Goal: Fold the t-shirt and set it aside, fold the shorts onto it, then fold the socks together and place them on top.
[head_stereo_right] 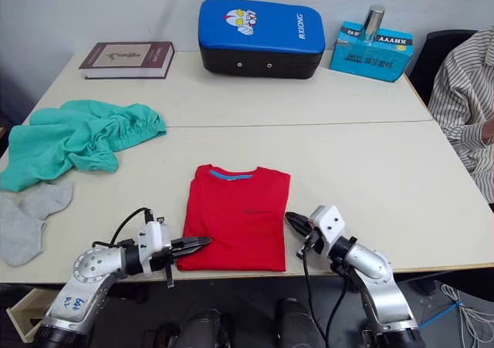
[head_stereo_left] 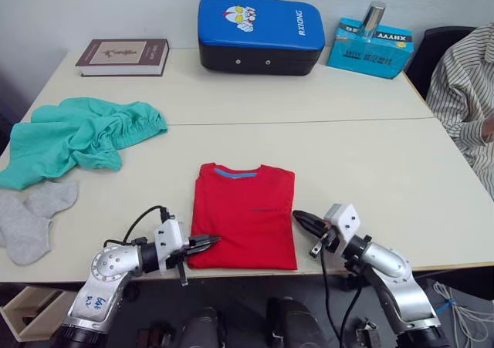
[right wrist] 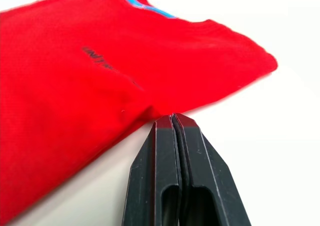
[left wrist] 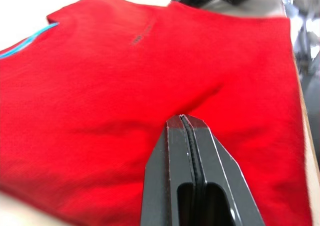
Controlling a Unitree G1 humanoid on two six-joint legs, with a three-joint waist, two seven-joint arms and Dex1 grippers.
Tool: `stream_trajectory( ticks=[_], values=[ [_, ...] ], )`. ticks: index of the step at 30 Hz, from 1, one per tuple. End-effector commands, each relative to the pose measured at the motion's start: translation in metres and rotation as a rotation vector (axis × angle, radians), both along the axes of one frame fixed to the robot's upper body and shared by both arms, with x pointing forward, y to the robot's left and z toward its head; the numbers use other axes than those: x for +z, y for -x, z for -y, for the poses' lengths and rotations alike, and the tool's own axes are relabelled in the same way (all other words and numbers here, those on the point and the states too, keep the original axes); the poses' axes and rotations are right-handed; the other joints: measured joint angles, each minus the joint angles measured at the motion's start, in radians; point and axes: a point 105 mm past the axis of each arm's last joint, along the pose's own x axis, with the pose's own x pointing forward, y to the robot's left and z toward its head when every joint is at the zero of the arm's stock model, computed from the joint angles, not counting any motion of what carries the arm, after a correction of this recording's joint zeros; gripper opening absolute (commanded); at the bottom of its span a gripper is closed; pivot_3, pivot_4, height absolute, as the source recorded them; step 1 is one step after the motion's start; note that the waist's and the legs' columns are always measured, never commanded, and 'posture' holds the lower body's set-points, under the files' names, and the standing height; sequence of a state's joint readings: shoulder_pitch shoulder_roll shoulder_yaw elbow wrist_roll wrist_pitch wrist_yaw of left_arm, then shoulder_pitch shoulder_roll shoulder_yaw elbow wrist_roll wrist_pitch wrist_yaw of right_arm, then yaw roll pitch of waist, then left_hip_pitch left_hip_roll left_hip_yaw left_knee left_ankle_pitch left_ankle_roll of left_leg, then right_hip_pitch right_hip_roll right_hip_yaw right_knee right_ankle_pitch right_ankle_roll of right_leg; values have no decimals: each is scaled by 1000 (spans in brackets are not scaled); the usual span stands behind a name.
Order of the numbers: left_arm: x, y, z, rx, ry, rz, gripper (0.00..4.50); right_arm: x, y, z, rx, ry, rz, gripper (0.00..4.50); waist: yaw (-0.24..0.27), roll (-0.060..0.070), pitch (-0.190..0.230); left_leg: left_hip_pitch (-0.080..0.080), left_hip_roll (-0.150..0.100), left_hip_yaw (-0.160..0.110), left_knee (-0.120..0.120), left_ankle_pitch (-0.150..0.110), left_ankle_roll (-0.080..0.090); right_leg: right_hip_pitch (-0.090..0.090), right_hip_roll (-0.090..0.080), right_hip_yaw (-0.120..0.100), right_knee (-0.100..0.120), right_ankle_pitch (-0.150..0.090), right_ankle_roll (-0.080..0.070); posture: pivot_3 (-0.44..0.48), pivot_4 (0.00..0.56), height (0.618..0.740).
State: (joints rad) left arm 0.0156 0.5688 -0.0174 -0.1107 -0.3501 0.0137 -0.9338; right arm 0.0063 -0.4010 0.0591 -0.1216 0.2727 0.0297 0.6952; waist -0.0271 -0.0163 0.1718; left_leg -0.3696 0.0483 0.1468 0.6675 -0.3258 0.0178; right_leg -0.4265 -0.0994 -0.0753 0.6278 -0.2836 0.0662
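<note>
Red t-shirt (head_stereo_left: 245,213) lies folded at the table's (head_stereo_left: 370,170) near edge. Left gripper (head_stereo_left: 207,243) rests clenched on its lower left corner; right gripper (head_stereo_left: 302,220), clenched empty, sits just beside its right edge. Teal shorts (head_stereo_left: 73,136) and grey socks (head_stereo_left: 31,213) lie far left.

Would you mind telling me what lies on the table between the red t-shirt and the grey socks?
Nothing: in the left eye view, only bare tabletop, with the left gripper over it, separates the t-shirt from the socks.

The light grey ankle socks (head_stereo_left: 31,213) run past the picture's left edge. The seated person in a striped shirt (head_stereo_left: 467,93) is cut by the right edge. The small dark chest mark on the folded red t-shirt (head_stereo_left: 245,213) is unreadable.
</note>
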Motion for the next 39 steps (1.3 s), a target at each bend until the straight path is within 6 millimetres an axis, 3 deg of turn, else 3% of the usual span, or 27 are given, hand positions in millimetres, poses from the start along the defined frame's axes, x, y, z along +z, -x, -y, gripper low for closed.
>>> stream_trajectory(
  ticks=[1, 7, 11, 14, 17, 21, 25, 28, 30, 34, 39],
  values=[
    [33, -14, 5, 5, 84, 64, 0, 35, 0, -32, 114, -53, 108, 35, 0, 0, 0, 0, 0, 0, 0, 2, -3, 0, 0, 0, 0, 0, 0, 0, 150, 740],
    [21, -41, 17, 45, 14, 90, 0, 21, 1, -89, 286, 30, 140, 35, -1, 0, 0, 0, 0, 0, -2, 3, -6, -1, 3, -1, 0, 0, -1, 0, 150, 740],
    [0, -50, 20, 64, -76, 70, 0, 2, -6, -94, 287, 104, 151, 35, -1, 0, 0, -1, -1, 3, -1, 3, -5, -1, 3, -4, -1, 0, -1, 0, 150, 740],
    [-9, -51, 14, 93, -92, 47, 0, -6, -26, -72, 154, 84, 101, 35, -1, -3, -2, 1, -1, 3, 1, 3, -4, 0, 2, -5, -1, 0, 1, 0, 150, 740],
    [-14, -47, 7, 92, -88, 46, 0, -7, -45, -35, 33, 137, 96, 35, -1, -3, -4, 2, -1, 2, 0, 3, -4, 1, 1, -2, 0, 1, 1, 0, 150, 740],
    [-8, -48, 0, 110, -50, 81, 0, 7, -62, 4, -92, 67, 75, 35, 0, -4, -6, 2, -1, 0, -1, 3, -5, 2, 0, -1, 0, 0, 0, 0, 150, 740],
    [11, -50, 2, 82, 12, 133, 0, 38, -53, 22, -44, -195, -7, 35, 0, -3, -5, 1, 0, 0, -1, 4, -5, 1, 0, -1, 0, 0, 0, 0, 150, 740],
    [25, -36, 6, -55, 51, 115, 0, 53, -26, 25, 112, -298, -223, 566, 0, 0, -4, -1, 0, 0, -1, 4, -5, 0, 0, -1, 0, 0, 0, 0, 150, 740],
    [29, -28, 9, -131, 41, 123, 612, 52, -14, 28, 153, -280, -349, 1268, -1, 0, -3, -1, 0, 0, -2, 3, -4, 0, 0, -1, -1, 0, 0, 0, 150, 740],
    [43, -14, 8, -241, 53, 166, 1810, 27, 17, 30, 190, -114, -704, 2602, 0, 1, -3, -1, 0, -1, -2, 0, 1, -1, 0, -2, -1, 0, -1, 0, 150, 740],
    [45, -12, 6, -243, 70, 138, 3401, 14, 20, 9, 181, -150, -949, 4341, -7, -1, -4, 0, 1, -1, -2, 1, 0, 0, 1, -1, 0, -1, -2, 0, 150, 740]
  ],
)
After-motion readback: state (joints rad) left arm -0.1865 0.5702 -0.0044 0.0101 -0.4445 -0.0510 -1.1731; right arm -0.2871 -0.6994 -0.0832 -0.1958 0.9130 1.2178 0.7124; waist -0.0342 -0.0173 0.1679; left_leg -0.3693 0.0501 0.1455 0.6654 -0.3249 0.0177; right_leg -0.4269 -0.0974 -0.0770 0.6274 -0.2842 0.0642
